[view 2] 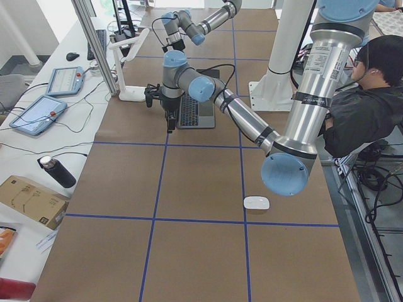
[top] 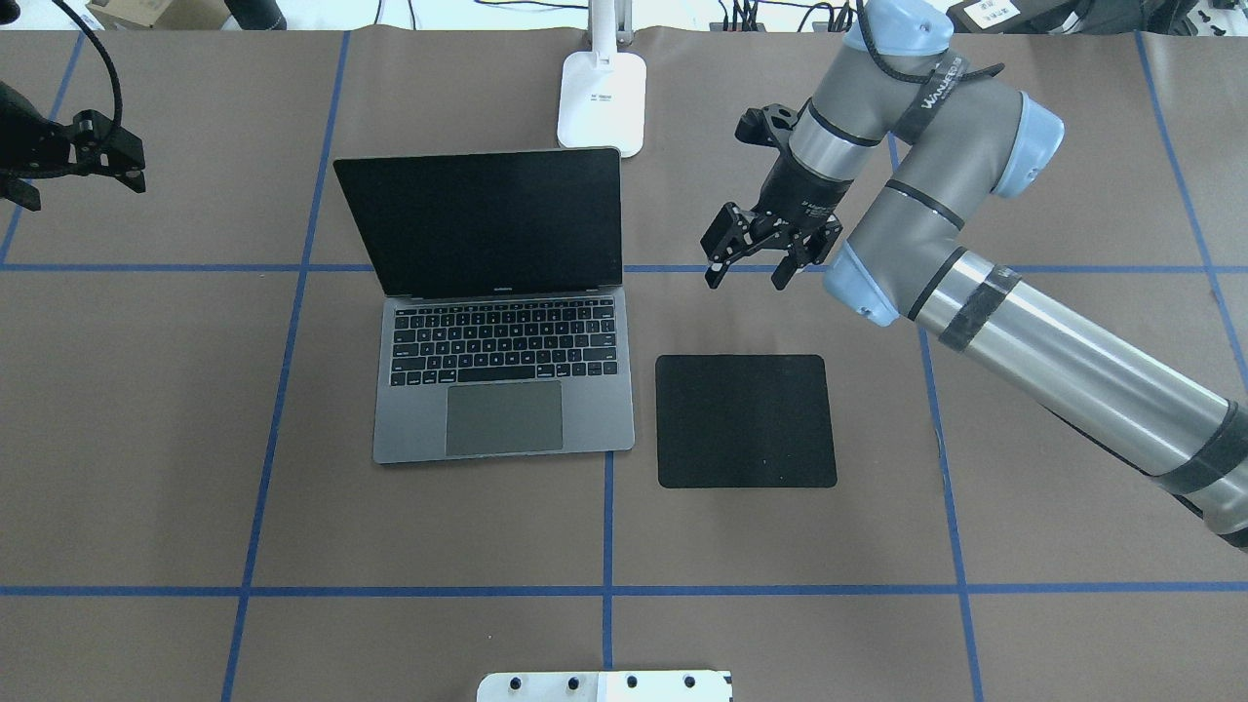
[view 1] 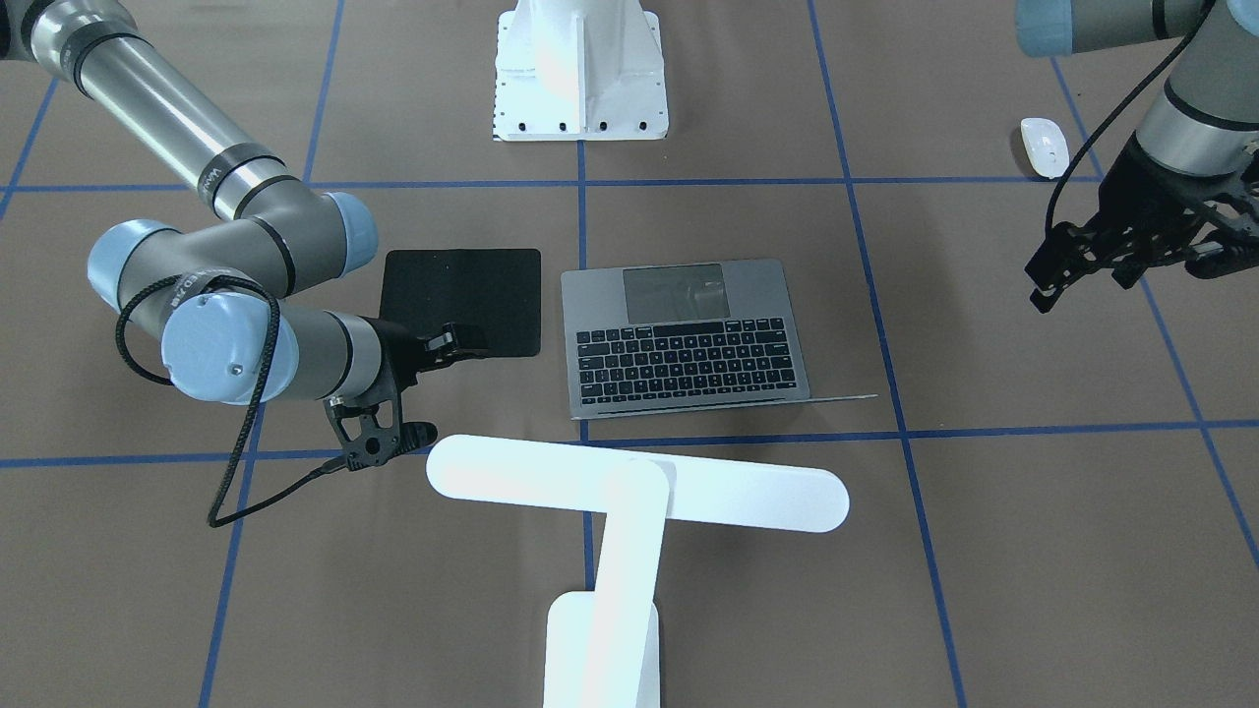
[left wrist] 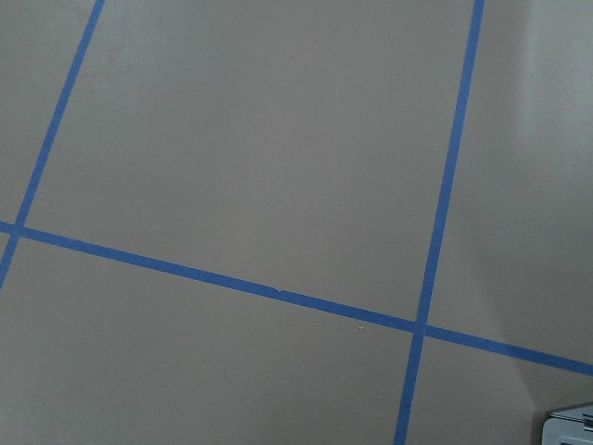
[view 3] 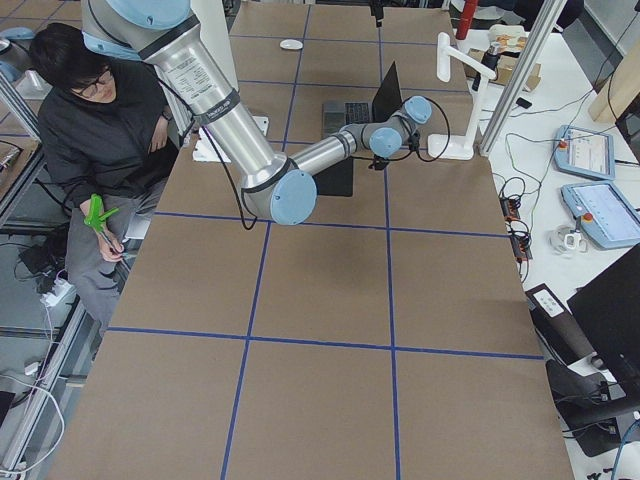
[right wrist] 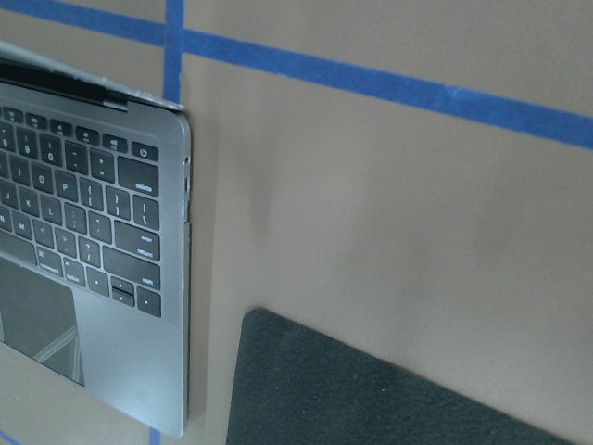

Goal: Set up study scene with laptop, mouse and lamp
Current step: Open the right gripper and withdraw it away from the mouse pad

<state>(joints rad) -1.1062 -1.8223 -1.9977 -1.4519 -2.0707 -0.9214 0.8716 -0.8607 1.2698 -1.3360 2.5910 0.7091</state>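
I see the laptop (top: 502, 429) screen facing the robot, long axis crosswise. Right gripper (top: 749, 281) points down beyond the mat (top: 746, 419), jaws wide, empty; left gripper (view 1: 1082, 290) likewise spread, empty.

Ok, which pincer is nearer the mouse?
The left pincer: it and the white mouse are on one side of the laptop; the right pincer hovers opposite, by the black mat.

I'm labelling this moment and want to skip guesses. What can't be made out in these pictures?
Left hand: black links overlap in the front-facing view, and the overhead view's left edge cuts it; it is open, though.
Mouse: outside the overhead view; too small elsewhere for detail.
Lamp: overhead view's top edge cuts off its head.
Laptop screen: edge-on in the front-facing view.
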